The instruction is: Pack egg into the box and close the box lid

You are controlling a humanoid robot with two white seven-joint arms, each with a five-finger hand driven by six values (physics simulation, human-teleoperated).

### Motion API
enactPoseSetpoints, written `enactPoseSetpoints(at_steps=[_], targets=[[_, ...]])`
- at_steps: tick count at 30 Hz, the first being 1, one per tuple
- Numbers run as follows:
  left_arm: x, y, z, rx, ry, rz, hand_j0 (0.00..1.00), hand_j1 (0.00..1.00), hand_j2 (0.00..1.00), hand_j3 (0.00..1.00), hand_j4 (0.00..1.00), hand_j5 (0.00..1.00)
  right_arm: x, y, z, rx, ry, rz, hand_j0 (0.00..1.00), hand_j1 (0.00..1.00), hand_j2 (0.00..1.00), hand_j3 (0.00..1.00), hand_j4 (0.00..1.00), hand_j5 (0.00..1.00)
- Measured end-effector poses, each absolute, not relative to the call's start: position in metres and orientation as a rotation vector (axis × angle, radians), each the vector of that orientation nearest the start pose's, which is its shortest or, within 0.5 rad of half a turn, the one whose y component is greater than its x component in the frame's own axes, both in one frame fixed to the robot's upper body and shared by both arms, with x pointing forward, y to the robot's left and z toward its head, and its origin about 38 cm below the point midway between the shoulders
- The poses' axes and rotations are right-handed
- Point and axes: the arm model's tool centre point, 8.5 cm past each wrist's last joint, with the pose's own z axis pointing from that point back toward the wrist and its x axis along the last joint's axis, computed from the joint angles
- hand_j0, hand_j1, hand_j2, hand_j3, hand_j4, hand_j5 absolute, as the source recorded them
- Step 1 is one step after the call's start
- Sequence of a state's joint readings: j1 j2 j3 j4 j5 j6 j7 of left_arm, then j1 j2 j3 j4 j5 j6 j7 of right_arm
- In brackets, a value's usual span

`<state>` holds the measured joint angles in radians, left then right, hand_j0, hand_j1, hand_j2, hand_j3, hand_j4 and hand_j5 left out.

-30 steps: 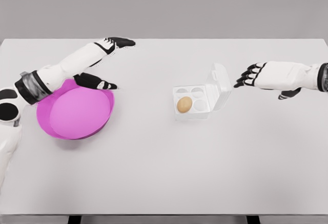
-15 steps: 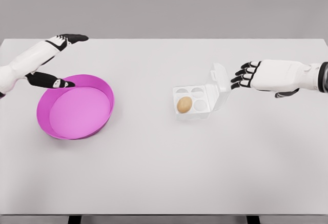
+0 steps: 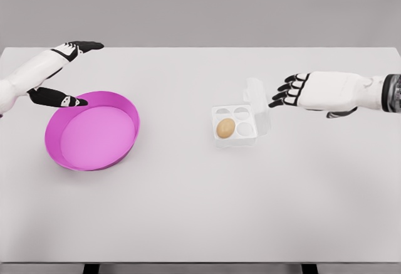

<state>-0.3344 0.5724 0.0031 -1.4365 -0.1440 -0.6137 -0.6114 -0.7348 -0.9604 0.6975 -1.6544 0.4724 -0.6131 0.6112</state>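
Sitting in the white box (image 3: pixel 236 125) is a brown egg (image 3: pixel 225 127). The lid (image 3: pixel 257 99) stands up. The right hand (image 3: pixel 289 91) is beside it, fingers loosely curled, holding nothing.

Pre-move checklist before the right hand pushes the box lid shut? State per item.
1. Egg seated in a cell of the box: ok, front left cell.
2. Lid free to swing: ok, it stands raised on the box's right side, nothing on it.
3. Right hand placed behind the lid: ok, fingers open, tips close to its outer face; contact cannot tell.
4. Other three cells clear: ok, they look empty.
5. Left hand out of the way: ok, open at far left above the pink bowl.
6. Egg sits below the box's rim height: cannot tell from this view.
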Motion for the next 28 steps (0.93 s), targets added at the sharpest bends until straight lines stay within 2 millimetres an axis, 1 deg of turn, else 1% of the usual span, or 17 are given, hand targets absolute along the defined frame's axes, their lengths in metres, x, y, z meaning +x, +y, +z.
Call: enactPoseSetpoints(at_steps=[5,8,15,16,17,20,22,25,28], targets=[[0.415,0.356,0.225,0.316,-1.836,-1.397,1.00,1.00,1.00,1.00,1.00,1.00,0.407,-0.278,0.251,0.610,1.582,-3.040,1.00,1.00,1.00,1.00,1.00,1.00],[0.415,0.356,0.225,0.317,-1.836,-1.397,1.00,1.00,1.00,1.00,1.00,1.00,0.407,-0.269,0.252,0.592,1.589,-3.016,1.00,1.00,1.00,1.00,1.00,1.00],[0.415,0.356,0.224,0.315,-1.834,-1.395,1.00,1.00,1.00,1.00,1.00,1.00,0.406,-0.265,0.253,0.583,1.593,-3.003,1.00,1.00,1.00,1.00,1.00,1.00],[0.415,0.356,0.224,0.315,-1.834,-1.395,1.00,1.00,1.00,1.00,1.00,1.00,0.408,-0.266,0.258,0.602,1.596,-2.997,1.00,1.00,1.00,1.00,1.00,1.00],[0.415,0.356,0.224,0.316,-1.834,-1.396,1.00,1.00,1.00,1.00,1.00,1.00,0.412,-0.271,0.258,0.613,1.605,-3.011,1.00,1.00,1.00,1.00,1.00,1.00],[0.415,0.356,0.224,0.316,-1.833,-1.396,1.00,1.00,1.00,1.00,1.00,1.00,0.426,-0.298,0.251,0.643,1.652,-3.101,1.00,1.00,1.00,1.00,1.00,1.00],[0.415,0.356,0.224,0.316,-1.832,-1.397,1.00,1.00,1.00,1.00,1.00,1.00,0.433,-0.312,0.248,0.665,1.673,-3.143,1.00,1.00,1.00,1.00,1.00,1.00],[0.415,0.356,0.224,0.316,-1.831,-1.398,1.00,1.00,1.00,1.00,1.00,1.00,0.437,-0.321,0.245,0.674,1.687,-3.174,1.00,1.00,1.00,1.00,1.00,1.00],[0.415,0.356,0.224,0.316,-1.831,-1.399,1.00,1.00,1.00,1.00,1.00,1.00,0.439,-0.324,0.243,0.677,1.693,-3.185,1.00,1.00,1.00,1.00,1.00,1.00]])
